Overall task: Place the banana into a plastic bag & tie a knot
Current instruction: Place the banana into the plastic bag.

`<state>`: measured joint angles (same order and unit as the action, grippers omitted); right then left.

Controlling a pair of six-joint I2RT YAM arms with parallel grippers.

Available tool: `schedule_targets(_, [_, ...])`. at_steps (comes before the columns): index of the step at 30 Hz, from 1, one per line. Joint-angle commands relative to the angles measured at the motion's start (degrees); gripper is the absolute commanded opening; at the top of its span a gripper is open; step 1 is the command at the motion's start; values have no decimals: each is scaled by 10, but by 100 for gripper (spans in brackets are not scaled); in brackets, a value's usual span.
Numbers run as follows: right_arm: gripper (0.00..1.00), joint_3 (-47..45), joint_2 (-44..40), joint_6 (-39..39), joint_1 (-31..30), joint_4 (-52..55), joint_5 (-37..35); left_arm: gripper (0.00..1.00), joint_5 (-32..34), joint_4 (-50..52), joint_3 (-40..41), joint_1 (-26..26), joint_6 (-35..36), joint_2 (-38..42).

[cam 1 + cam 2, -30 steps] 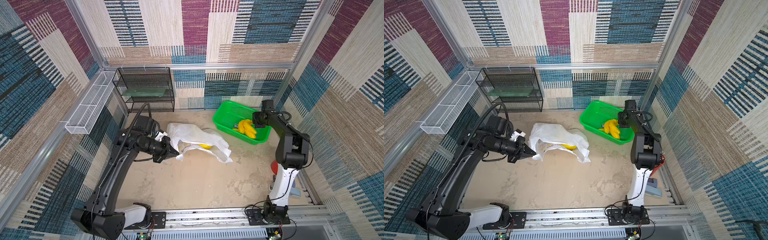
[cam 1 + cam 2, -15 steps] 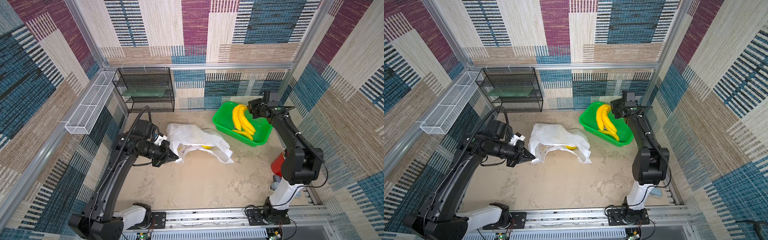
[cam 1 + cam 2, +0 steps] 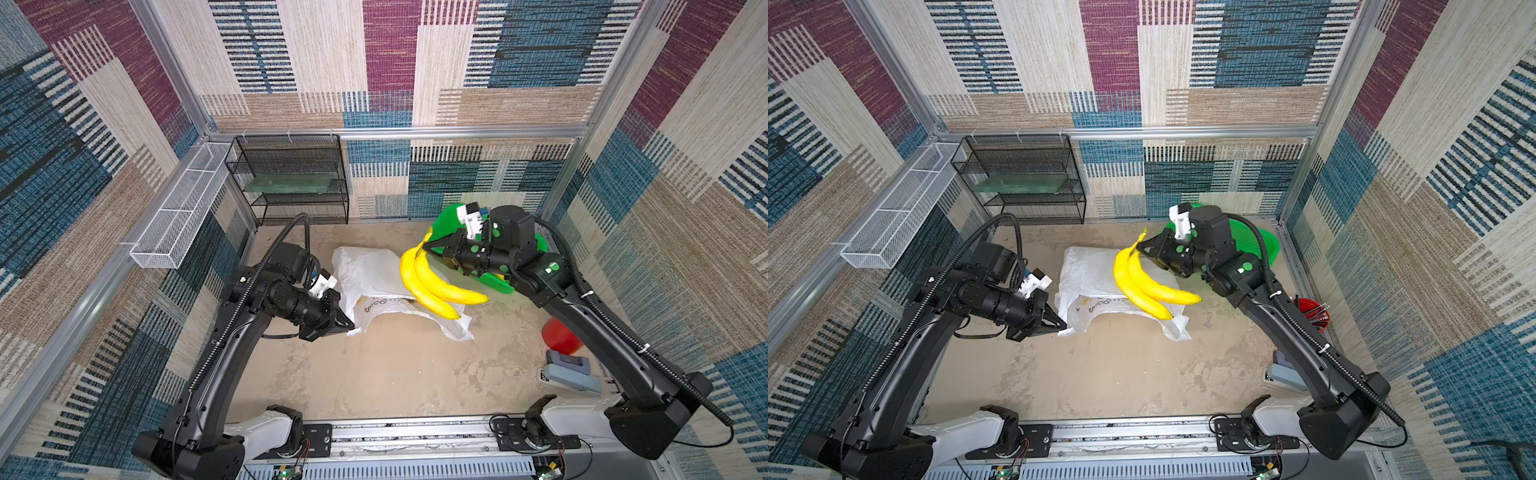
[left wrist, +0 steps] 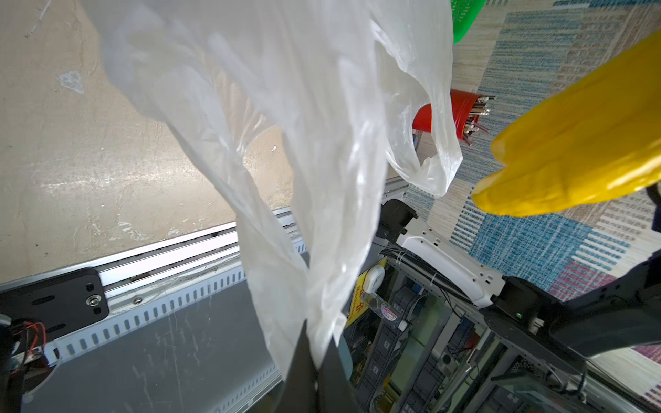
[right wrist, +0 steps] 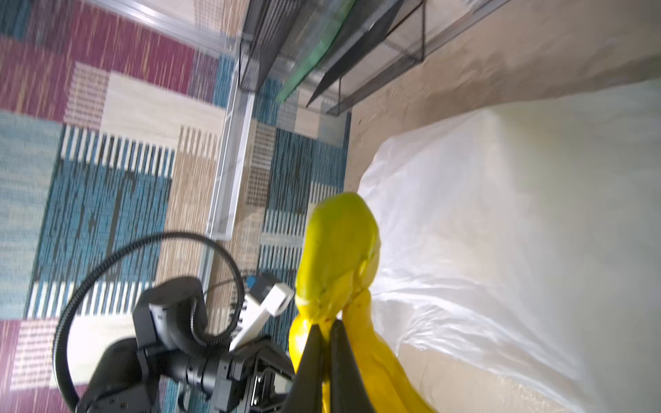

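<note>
A bunch of yellow banana [image 3: 432, 286] [image 3: 1142, 282] hangs by its stem from my right gripper [image 3: 426, 249] [image 5: 323, 332], which is shut on it. It hovers above the plastic bag [image 3: 370, 270] [image 3: 1088, 270], a thin white bag lying crumpled on the sandy table. My left gripper [image 3: 353, 331] [image 4: 316, 343] is shut on the bag's near left edge and holds that film raised. In the left wrist view the banana [image 4: 572, 150] tips show beyond the stretched bag [image 4: 286, 107]. No knot is in view.
A green basket [image 3: 494, 282] sits behind the right wrist at the back right. A black wire shelf [image 3: 291, 178] stands at the back, and a white wire basket [image 3: 178, 212] hangs on the left wall. A red cup [image 3: 559, 336] and a grey-blue device [image 3: 571, 370] lie at the right edge.
My right gripper has lifted the banana out of the green basket and carried it left over the bag. The left gripper has stayed shut on the bag's edge, shifting only slightly.
</note>
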<state>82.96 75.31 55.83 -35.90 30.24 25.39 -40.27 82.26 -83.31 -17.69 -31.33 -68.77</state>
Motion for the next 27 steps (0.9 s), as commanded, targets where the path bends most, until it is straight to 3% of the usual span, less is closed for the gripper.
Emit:
schedule_targets(1, [0, -16, 10, -15, -66, 4, 34, 0, 22, 15, 5, -13, 35, 4])
schedule_targets(4, [0, -35, 31, -14, -130, 3, 49, 0, 34, 16, 10, -24, 49, 4])
schedule_targets(8, [0, -53, 69, -24, -162, 30, 68, 0, 37, 16, 26, -31, 55, 17])
schedule_targets(16, [0, -71, 143, -16, -164, 39, 108, 0, 50, 16, 66, -49, 70, 49])
schedule_targets(27, [0, 8, 240, 21, -110, 70, 135, 0, 66, 15, 102, -89, 79, 79])
